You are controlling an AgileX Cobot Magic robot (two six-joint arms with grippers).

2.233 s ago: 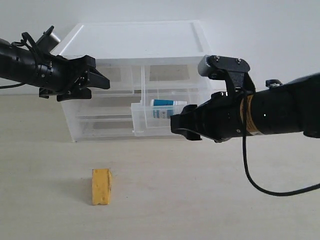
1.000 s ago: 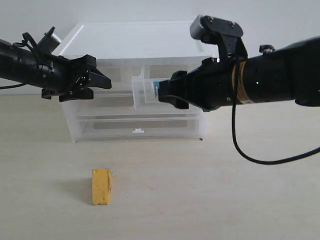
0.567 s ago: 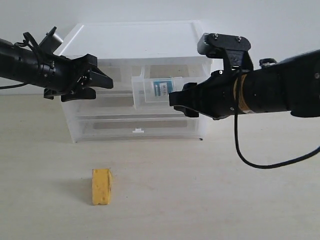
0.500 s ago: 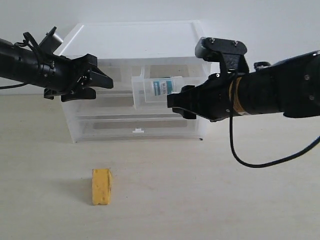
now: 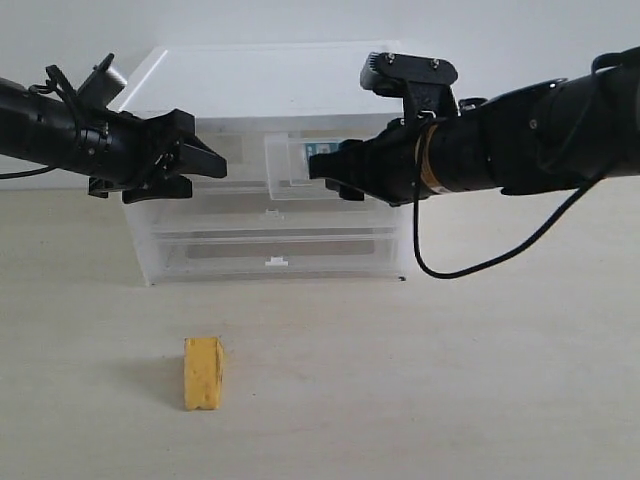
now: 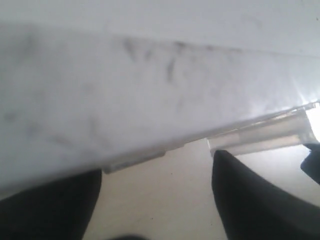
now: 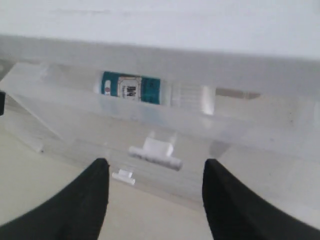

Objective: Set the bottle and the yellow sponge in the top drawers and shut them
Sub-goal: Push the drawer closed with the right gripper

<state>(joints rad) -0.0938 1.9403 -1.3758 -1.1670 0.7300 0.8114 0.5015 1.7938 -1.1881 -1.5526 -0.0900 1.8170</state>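
The bottle (image 7: 150,89) lies on its side inside the right top drawer (image 5: 285,165), which sticks partly out of the translucent cabinet (image 5: 270,90). My right gripper (image 5: 325,175) is open just in front of that drawer. In the right wrist view the right gripper (image 7: 156,164) has its fingers either side of the drawer's tab handle (image 7: 155,152), not clamped on it. The yellow sponge (image 5: 203,372) lies on the table in front of the cabinet. My left gripper (image 5: 205,165) hovers open and empty at the left top drawer (image 5: 245,150); in its own view the left gripper (image 6: 156,165) sees blurred plastic and the table.
Two full-width drawers (image 5: 270,240) with small tab handles sit shut below the top pair. The cabinet stands at the back of a beige table (image 5: 450,380), against a white wall. A black cable (image 5: 470,265) hangs from my right arm.
The drawer holding the bottle has slid further in. My right gripper moved toward the cabinet with it. The left arm stayed still.
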